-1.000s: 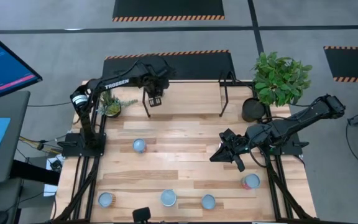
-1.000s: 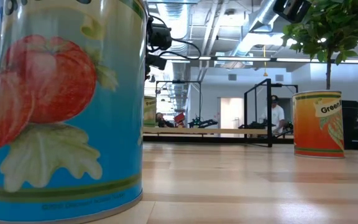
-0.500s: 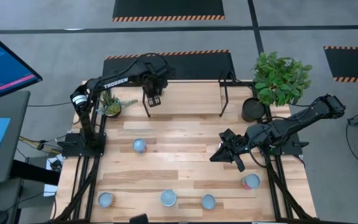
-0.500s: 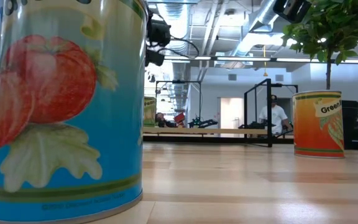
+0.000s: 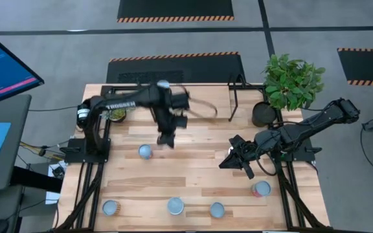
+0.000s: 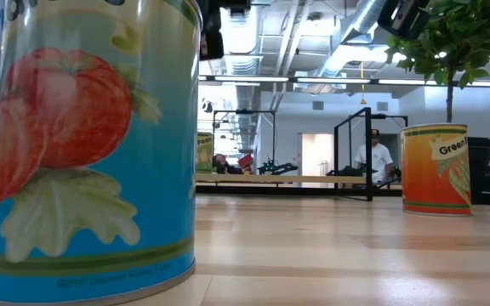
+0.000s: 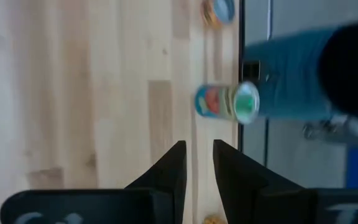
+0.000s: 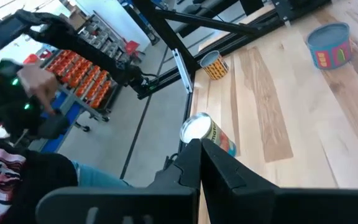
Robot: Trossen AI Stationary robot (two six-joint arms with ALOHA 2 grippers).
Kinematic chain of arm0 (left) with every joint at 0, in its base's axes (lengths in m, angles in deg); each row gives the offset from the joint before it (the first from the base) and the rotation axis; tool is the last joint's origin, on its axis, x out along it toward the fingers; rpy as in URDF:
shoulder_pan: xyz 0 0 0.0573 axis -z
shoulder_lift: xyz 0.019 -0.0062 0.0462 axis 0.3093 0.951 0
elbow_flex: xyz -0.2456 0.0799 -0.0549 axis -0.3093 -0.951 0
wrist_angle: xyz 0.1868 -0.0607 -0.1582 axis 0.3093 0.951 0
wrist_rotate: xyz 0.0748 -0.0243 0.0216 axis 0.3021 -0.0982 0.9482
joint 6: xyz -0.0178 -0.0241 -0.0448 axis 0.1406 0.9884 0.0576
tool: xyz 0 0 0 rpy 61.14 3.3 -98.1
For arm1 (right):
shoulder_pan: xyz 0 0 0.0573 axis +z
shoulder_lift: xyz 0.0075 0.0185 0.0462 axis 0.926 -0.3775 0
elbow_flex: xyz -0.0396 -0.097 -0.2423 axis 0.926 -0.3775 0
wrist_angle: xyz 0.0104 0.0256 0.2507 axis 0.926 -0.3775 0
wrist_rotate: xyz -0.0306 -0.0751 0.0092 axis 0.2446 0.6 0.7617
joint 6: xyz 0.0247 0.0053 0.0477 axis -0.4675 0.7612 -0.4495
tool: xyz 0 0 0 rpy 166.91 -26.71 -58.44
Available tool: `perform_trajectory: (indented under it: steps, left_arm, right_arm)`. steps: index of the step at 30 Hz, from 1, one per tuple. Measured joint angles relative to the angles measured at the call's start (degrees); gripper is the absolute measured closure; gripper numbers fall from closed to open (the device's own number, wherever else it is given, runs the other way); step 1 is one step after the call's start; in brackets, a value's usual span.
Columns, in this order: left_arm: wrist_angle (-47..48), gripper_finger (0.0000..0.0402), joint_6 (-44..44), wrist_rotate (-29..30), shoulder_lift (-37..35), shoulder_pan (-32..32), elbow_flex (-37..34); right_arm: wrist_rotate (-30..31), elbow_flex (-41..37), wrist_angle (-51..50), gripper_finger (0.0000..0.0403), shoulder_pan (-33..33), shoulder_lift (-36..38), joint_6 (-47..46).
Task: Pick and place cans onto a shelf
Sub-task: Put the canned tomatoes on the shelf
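Several cans stand on the plank table: one [image 5: 146, 151] left of centre, three [image 5: 111, 207] [image 5: 175, 206] [image 5: 217, 210] along the near edge, and a red one [image 5: 261, 189] at the near right. The shelf [image 5: 199, 97] stands at the far side; a pale round top [image 5: 163, 84], perhaps a can, shows on it beside my left arm. My left gripper [image 5: 167, 139] hangs over the table's middle, slightly open and empty [image 7: 197, 158], just right of the centre-left can. My right gripper [image 5: 228, 162] hovers right of centre, shut and empty [image 8: 197, 149].
A potted plant [image 5: 291, 81] with a dark pot [image 5: 263, 114] stands at the far right corner, and a smaller plant [image 5: 116, 114] at the far left. In the low view a blue tomato can [image 6: 83, 144] fills the foreground and an orange can [image 6: 435, 168] stands at the right. A person [image 8: 17, 93] shows beyond the table.
My left gripper has swung away from the shelf's left part toward the table's near edge and middle, turning as it went, most of it in the last half second. It now hangs over the boards beside the centre-left can. The cans on the table have kept their places.
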Motion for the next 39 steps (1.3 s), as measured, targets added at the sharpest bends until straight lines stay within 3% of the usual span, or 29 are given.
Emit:
perform_trajectory:
  steps: [4, 8, 17, 25, 31, 39]
  left_arm:
    - [-0.3, 0.0336, 3.1, 4.6, 0.1, 8.0, -0.5]
    - [-4.4, 0.0336, 10.7, 13.6, 0.1, 15.3, -0.5]
    - [-16.5, 0.0334, 36.3, 35.4, 0.1, 27.3, -0.5]
    - [-15.1, 0.0306, 48.0, 42.9, 0.1, 35.2, -0.5]
    - [-15.3, 0.0271, 50.6, 48.1, 2.7, 39.3, -0.4]
    - [-15.4, 0.0244, 52.0, 42.0, 10.0, 40.6, -0.5]
  right_arm:
    - [0.0, 0.0, 0.0, 0.0370, 0.0, 0.0, 0.0]
    - [0.0, 0.0, 0.0, 0.0370, 0.0, 0.0, 0.0]
    - [-0.4, 0.0, -1.9, 0.0370, 0.1, 0.0, 0.0]
    - [-0.4, 0.0, -5.8, 0.0370, 1.2, 0.0, -1.0]
    - [-0.4, 0.0, -6.0, 0.0370, 3.0, 0.0, -1.0]
    - [-0.3, 0.0, -6.3, 0.0370, 5.2, 0.0, -1.0]
